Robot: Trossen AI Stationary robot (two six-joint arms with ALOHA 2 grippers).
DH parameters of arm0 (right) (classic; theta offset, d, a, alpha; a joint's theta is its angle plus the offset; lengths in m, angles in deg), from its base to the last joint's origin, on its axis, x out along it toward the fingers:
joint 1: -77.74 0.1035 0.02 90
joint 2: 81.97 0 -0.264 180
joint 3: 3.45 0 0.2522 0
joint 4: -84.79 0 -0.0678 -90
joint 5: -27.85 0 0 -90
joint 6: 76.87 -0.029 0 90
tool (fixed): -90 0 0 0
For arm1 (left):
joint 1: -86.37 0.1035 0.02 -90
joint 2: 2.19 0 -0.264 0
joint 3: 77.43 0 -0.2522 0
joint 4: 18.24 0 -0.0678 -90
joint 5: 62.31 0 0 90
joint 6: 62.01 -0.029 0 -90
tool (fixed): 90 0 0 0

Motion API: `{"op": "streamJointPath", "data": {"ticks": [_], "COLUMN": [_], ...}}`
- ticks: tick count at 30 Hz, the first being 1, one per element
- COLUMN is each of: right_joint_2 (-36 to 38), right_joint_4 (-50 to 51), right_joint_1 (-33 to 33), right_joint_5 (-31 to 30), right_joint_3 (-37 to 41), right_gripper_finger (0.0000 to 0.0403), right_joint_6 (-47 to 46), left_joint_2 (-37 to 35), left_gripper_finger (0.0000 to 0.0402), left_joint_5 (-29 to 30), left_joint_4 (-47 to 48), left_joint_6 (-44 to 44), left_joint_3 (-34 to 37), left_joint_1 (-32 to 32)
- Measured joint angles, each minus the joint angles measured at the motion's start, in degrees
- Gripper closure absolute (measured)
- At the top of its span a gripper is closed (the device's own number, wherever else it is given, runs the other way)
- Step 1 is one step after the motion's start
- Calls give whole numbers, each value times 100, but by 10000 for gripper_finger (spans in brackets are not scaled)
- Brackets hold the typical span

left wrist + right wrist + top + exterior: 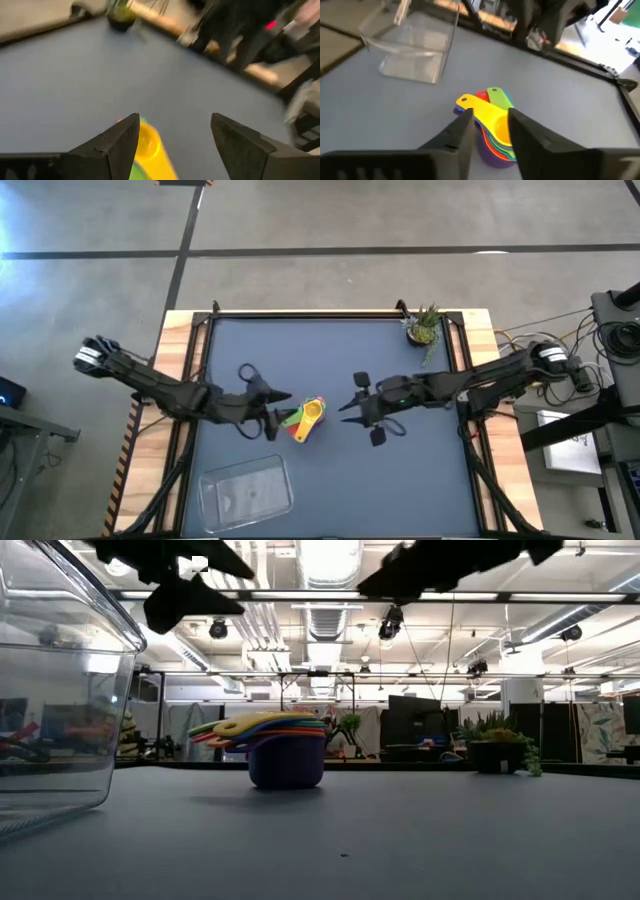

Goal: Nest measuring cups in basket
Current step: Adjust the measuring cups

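A nested stack of small coloured plastic measuring cups (pixel 306 419), yellow uppermost and purple at the base, is shown standing on the dark blue tabletop (pixel 330 350), apart from the clear shallow rectangular plastic basket (pixel 246 488). The left pincer (pixel 279 418) is spread just beside the stack. The right pincer (pixel 343 406) is held nearby, seemingly raised, its fingers narrowly parted around nothing.

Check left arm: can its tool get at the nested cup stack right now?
Probably yes. The left tool hangs open above the table right beside the stack of measuring cups, with nothing between them. The right tool waits on the stack's other side, clear of it.
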Motion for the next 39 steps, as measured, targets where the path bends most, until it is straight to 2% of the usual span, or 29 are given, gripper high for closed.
{"op": "streamJointPath", "data": {"ticks": [2, 5, 11, 15, 20, 25, 30, 34, 39], "right_joint_2": [-379, -977, -2208, -2979, -3674, -4054, -4076, -3784, -3371], "right_joint_4": [50, 215, 1014, 1466, 2579, 3502, 3826, 3776, 3741], "right_joint_1": [-38, -142, -244, -244, -242, -239, -226, -224, -193], "right_joint_5": [5, -1, -4, -10, -346, -435, -439, -439, -435], "right_joint_3": [-247, -736, -2042, -2842, -3793, -4460, -4676, -4602, -4350], "right_gripper_finger": [271, 220, 131, 90, 51, 38, 37, 44, 72], "right_joint_6": [39, 47, 465, 969, 1195, 1311, 1243, 1110, 799], "left_joint_2": [-298, -646, -1319, -1581, -1724, -1755, -1667, -1521, -1165], "left_gripper_finger": [172, 172, 172, 172, 172, 172, 172, 172, 172], "left_joint_5": [-1, 96, 163, 215, 210, 440, 351, 25, -187], "left_joint_4": [-759, -1376, -1366, -1387, -1397, -684, 265, 250, 285], "left_joint_6": [-283, -608, -832, -1112, -1195, -423, 429, 560, 954], "left_joint_3": [458, 926, 1362, 1506, 1654, 1735, 1743, 1733, 1724], "left_joint_1": [-1, 8, 13, 19, 19, 133, 336, 414, 516]}}
